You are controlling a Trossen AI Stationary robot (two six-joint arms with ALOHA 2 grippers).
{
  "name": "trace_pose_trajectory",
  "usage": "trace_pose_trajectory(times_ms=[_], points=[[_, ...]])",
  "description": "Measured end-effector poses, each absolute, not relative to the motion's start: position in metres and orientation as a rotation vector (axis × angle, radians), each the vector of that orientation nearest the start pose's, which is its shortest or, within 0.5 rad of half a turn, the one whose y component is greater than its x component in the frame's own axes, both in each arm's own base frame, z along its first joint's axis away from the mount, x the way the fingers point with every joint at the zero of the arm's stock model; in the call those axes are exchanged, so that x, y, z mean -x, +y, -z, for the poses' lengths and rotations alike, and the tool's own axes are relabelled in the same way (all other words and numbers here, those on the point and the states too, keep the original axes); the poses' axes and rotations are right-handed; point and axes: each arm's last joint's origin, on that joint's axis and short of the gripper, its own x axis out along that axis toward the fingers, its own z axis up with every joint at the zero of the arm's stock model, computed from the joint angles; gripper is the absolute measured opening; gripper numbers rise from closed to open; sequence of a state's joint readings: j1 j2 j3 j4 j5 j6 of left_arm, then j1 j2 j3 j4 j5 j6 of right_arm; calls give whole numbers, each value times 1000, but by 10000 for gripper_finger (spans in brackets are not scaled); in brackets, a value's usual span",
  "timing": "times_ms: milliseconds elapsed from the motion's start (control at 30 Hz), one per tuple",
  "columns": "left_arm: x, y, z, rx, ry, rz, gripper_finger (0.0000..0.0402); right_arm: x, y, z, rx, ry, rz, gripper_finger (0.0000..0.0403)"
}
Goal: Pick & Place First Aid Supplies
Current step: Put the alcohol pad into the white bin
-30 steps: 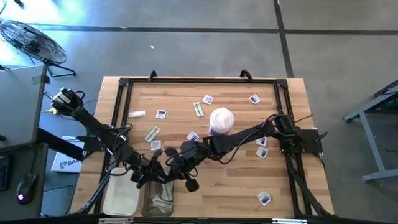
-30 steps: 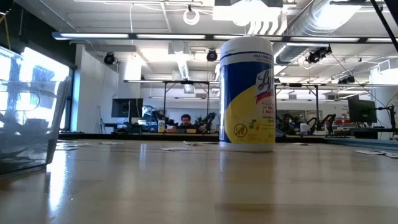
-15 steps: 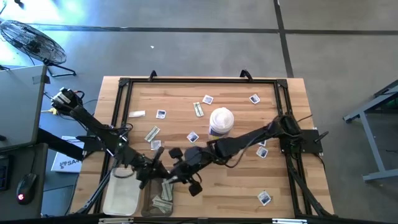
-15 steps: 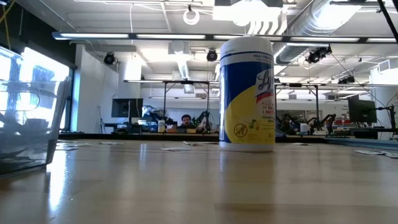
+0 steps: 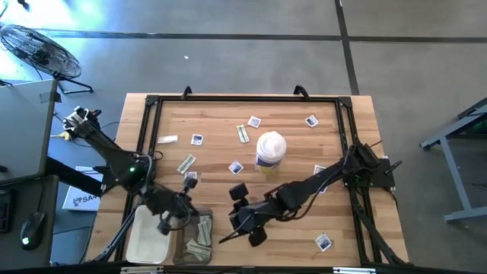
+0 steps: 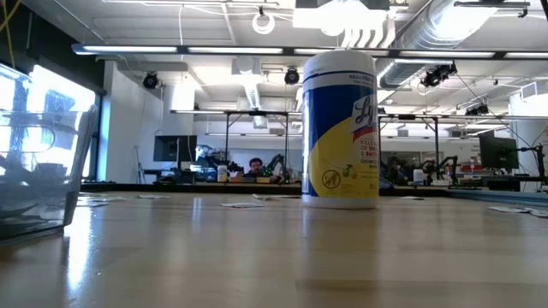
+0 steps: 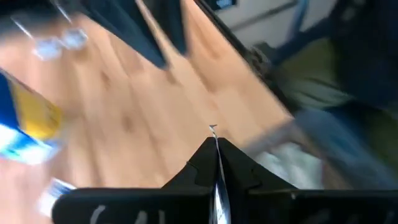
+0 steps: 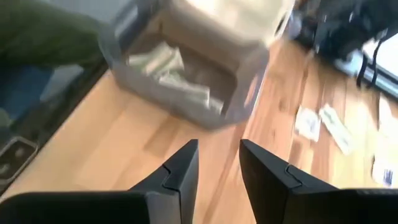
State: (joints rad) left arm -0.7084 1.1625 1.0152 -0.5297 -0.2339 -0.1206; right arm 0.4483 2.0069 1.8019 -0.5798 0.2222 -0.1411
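On the wooden table [image 5: 289, 236], the left gripper [image 5: 169, 221] hangs at the near left, just above the edge of the clear bin [image 5: 199, 242]. Its two dark fingers [image 7: 214, 163] are pressed together, with a thin sliver pinched between the tips that cannot be made out as a packet for certain. The right gripper [image 5: 242, 222] sits near the front middle of the table, just right of that bin, its fingers [image 8: 186, 165] parted with nothing between them. The right wrist view looks into the clear bin [image 8: 186, 102], where several pale green-white strips [image 8: 168, 71] lie heaped on the floor; a white tray [image 5: 148, 240] sits beyond it at the upper right. The remaining first aid supplies are scattered across the boards — square packets with blue print [image 5: 197, 139] and narrow strips [image 5: 186, 163] on the left half, others near the far edge [image 5: 311, 120], and one square packet [image 5: 324, 243] alone at the near right. The white-lidded canister [image 5: 270, 148] stands upright mid-table, well apart from both grippers — in the low view it [image 6: 341, 128] rises as a blue-and-yellow cylinder.
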Motion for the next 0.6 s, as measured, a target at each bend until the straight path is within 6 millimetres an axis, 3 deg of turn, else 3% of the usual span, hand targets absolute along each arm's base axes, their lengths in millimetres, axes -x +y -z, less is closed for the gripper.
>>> trace_pose_trajectory(times_ms=[100, 233, 400, 600], points=[[-175, -162, -316, -122, 677, 421, 0, -407, 188, -280, 394, 778, -230, 104], [-154, -186, -310, -102, 694, 417, 0, -406, 186, -279, 405, 796, -217, 98], [-129, -215, -280, -118, 844, 329, 0, -407, 186, -279, 415, 792, -231, 96], [-121, -231, -248, -170, 984, 227, 0, -409, 186, -281, 413, 764, -232, 94]])
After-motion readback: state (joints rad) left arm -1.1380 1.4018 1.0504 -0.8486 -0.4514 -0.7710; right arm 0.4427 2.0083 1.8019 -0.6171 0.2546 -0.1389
